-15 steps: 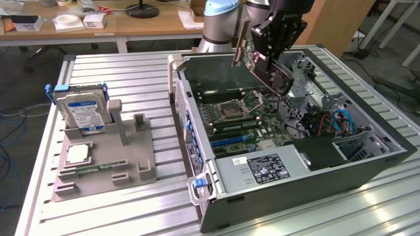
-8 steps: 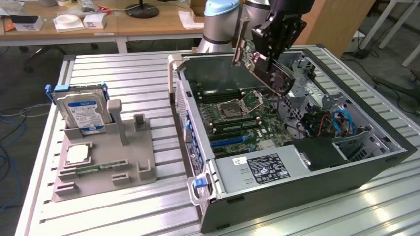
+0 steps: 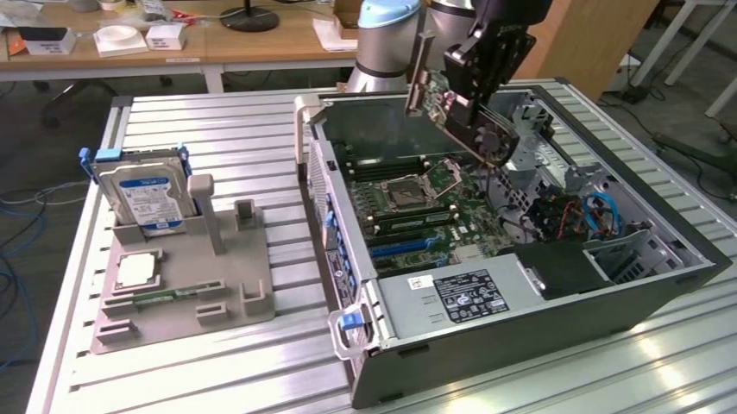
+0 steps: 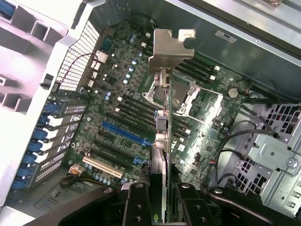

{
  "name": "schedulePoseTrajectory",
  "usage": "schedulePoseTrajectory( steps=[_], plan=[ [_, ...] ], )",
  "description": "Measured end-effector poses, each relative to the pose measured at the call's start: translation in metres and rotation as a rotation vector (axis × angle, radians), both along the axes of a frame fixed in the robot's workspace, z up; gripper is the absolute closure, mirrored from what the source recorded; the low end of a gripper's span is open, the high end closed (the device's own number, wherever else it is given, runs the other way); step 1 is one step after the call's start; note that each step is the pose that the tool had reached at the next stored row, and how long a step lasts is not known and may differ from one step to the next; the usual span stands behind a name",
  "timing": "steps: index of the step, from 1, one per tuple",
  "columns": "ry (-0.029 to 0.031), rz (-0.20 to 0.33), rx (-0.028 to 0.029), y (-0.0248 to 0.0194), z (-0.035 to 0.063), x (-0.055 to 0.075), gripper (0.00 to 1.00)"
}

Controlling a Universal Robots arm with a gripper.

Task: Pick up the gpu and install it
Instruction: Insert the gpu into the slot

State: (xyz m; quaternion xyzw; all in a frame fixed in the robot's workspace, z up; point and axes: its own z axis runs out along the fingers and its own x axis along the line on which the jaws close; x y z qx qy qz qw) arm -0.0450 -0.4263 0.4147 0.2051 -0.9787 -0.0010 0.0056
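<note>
The gpu hangs tilted above the open computer case, over the far part of the motherboard. My gripper is shut on its upper edge. Its silver end bracket points toward the case's rear wall. In the wrist view the gpu is seen edge-on, with its silver bracket ahead and my gripper clamping it between two black fingers. The card floats over the CPU socket and touches nothing. The blue expansion slot lies beside and below it.
A grey fixture on the slatted table at the exterior view's left holds a silver hard drive upright and a CPU chip. The power supply fills the case's near end. Cables and a drive cage sit at its right.
</note>
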Motion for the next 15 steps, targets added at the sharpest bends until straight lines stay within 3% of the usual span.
schedulePoseTrajectory(
  steps=[15],
  plan=[
    [0.0, 0.089, 0.0044, 0.0, 0.0, 0.0003, 0.74]
  ],
)
